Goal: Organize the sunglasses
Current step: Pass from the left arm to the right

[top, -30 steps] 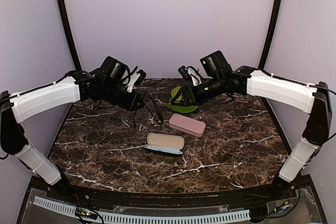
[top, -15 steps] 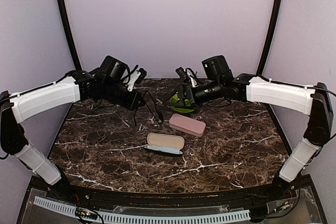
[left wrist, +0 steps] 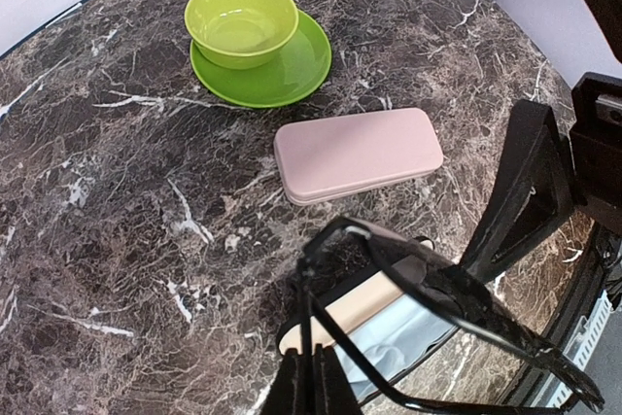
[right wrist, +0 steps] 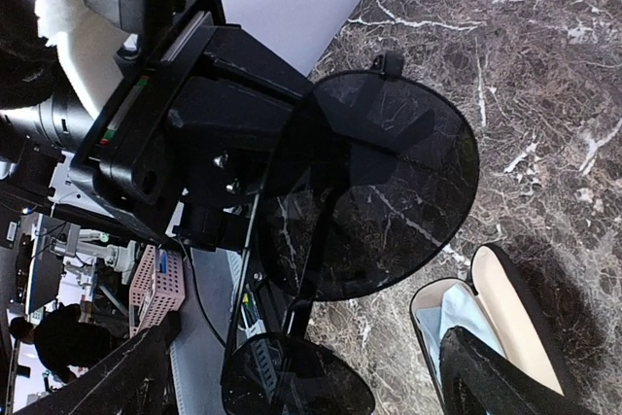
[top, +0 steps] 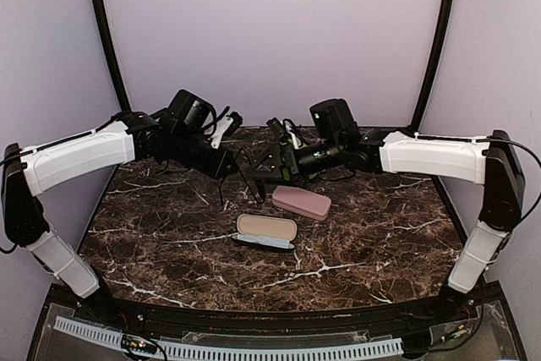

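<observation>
L gripper [top: 228,165]: pinched on a temple of the black sunglasses [right wrist: 384,177], off the table | R gripper [top: 275,163]: jaws wide, lenses just ahead of it | open case [top: 266,230]: below the L gripper

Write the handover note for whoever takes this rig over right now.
Left gripper: jaws shut on the black sunglasses, held off the table.
Right gripper: jaws open beside them, gripping nothing.
Open case and closed pink case lie on the table, nearer the arms.
Done: sunglasses picked up. Left: put them in the open case. No second pair in view.
</observation>
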Controlling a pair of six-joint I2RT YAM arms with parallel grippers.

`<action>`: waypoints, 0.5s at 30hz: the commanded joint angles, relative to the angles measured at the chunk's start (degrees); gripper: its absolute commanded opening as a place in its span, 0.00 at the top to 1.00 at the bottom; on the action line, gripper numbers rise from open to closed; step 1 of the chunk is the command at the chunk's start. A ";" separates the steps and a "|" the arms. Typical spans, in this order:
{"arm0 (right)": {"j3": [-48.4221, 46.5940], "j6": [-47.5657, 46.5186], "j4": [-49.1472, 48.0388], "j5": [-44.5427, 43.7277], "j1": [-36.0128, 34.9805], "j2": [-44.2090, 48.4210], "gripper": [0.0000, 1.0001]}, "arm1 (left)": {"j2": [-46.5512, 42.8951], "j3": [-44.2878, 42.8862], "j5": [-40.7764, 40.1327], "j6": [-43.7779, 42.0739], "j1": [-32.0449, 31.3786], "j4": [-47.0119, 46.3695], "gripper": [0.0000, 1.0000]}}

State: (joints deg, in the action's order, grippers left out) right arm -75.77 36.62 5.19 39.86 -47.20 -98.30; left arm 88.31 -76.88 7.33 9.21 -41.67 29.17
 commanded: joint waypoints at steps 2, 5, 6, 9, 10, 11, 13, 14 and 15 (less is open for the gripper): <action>0.75 1.17 -4.13 0.82 -1.56 -1.03 0.07 | 0.24 -2.22 -0.39 -0.03 -0.52 1.61 1.00; 1.09 1.18 -4.26 1.00 -1.67 -1.27 0.11 | 0.67 -2.43 -0.39 -0.09 -0.69 1.79 1.00; 1.26 1.24 -4.42 1.14 -1.68 -1.38 0.14 | 0.70 -2.50 -0.47 -0.07 -0.69 1.88 1.00; 1.55 1.34 -4.58 1.55 -1.69 -1.77 0.20 | 0.79 -2.65 -0.74 -0.10 -0.78 2.02 1.00; 1.69 1.46 -4.70 1.68 -1.72 -1.93 0.21 | 0.74 -2.66 -0.88 -0.03 -0.82 2.03 1.00; 1.94 1.58 -5.07 1.83 -1.67 -2.11 0.22 | 0.72 -2.66 -0.91 0.00 -0.79 2.02 1.00; 2.23 1.77 -5.34 1.86 -1.67 -2.41 0.23 | 0.62 -2.80 -1.04 0.01 -0.79 1.97 1.00; 2.35 1.85 -5.36 1.79 -1.73 -2.58 0.22 | 0.52 -2.75 -1.15 -0.01 -0.80 2.00 1.00; 2.50 1.87 -5.37 1.64 -1.68 -2.69 0.22 | 0.44 -2.68 -1.22 0.00 -0.90 2.01 1.00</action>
State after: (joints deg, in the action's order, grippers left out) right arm -74.48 38.26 2.46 40.93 -48.60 -99.88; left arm 89.60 -77.76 6.59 9.21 -42.13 30.26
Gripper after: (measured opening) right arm 0.776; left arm 0.033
